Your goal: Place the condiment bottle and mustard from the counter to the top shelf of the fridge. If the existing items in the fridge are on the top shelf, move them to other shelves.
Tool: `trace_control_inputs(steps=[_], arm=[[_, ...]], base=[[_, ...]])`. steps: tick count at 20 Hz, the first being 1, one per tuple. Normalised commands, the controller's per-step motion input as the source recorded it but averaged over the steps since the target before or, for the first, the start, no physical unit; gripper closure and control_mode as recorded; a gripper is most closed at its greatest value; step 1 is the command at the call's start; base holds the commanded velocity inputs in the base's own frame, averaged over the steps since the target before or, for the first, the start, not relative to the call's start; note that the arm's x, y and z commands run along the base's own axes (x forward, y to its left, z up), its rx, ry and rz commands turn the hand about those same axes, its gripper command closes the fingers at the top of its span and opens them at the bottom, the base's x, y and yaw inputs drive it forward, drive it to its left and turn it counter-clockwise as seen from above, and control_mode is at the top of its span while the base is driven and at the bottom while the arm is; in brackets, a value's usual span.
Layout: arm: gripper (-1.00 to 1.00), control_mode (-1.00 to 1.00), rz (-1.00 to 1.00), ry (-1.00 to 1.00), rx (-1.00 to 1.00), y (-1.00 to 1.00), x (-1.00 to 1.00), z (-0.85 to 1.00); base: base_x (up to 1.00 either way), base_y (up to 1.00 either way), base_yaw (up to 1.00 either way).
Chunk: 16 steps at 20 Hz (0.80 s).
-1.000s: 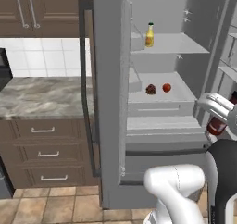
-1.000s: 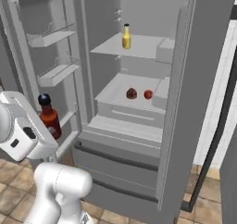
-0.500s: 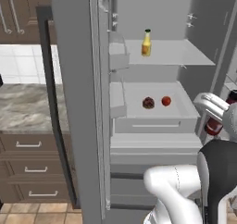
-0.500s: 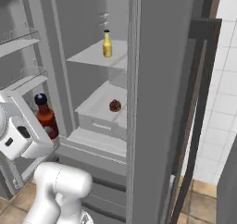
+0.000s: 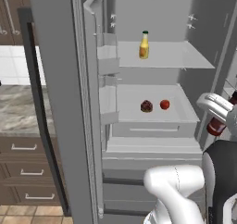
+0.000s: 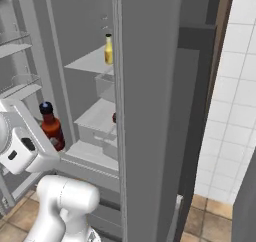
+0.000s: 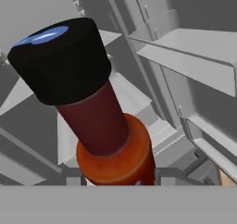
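My gripper (image 5: 221,117) is shut on the condiment bottle (image 5: 214,126), a dark red-brown bottle with a black cap (image 7: 60,61), held upright at the right of the open fridge (image 5: 203,42). From the right base, the condiment bottle (image 6: 51,128) stands in front of the fridge's lower left side. The mustard (image 5: 144,45) stands on the top shelf (image 5: 180,59); I also see the mustard (image 6: 108,49) past the door edge. The existing items, one dark maroon (image 5: 146,106) and one bright red (image 5: 165,104), lie on the shelf below (image 5: 129,98).
The open left fridge door (image 5: 60,89) stands edge-on between the counter (image 5: 18,112) and the fridge's inside. Another grey door (image 6: 150,111) blocks much of the right base view. Door bins (image 6: 17,41) hang at the left. A white tiled wall (image 6: 235,111) lies to the right.
The whole scene has shifted in both base views, so the cameras moved with the base. The fridge doors now cover more of each view. The bottle stays in my grip.
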Motion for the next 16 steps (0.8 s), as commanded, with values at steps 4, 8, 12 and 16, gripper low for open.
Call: trace_control_inputs(steps=[4,8,12,16], arm=[[1.0,1.0,0.0,0.0,0.0,0.0,0.0,0.0],[1.0,1.0,0.0,0.0,0.0,0.0,0.0,0.0],[1.0,1.0,0.0,0.0,0.0,0.0,0.0,0.0],[1.0,-1.0,0.0,0.0,-0.03,-0.08,0.29,0.39]], base=[[0.63,-0.48,0.25],[0.53,-0.2,0.15],[0.33,-0.33,0.03],[0.0,-0.09,0.0]])
